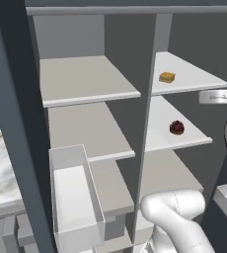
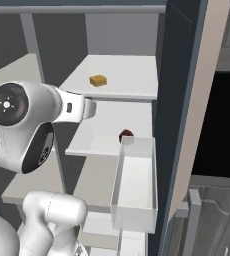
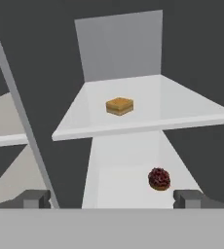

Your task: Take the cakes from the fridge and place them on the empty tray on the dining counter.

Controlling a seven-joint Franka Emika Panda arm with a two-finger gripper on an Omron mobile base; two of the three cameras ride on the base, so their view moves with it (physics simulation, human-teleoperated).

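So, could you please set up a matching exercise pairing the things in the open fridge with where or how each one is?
Things:
1. yellow-orange cake
2. dark red-brown cake
3. clear bin
4. claw

Places or states:
A. open, in front of the shelves, holding nothing
B. on the upper shelf
C. empty, on the fridge door
D. on the shelf just below

Pairs: 1-B, 2-D, 3-C, 4-A

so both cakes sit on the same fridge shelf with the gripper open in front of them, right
Not the same shelf. The yellow cake sits on the upper shelf and the dark red cake on the shelf below it, as the hand view shows. The rest holds: the gripper is open in front of them.
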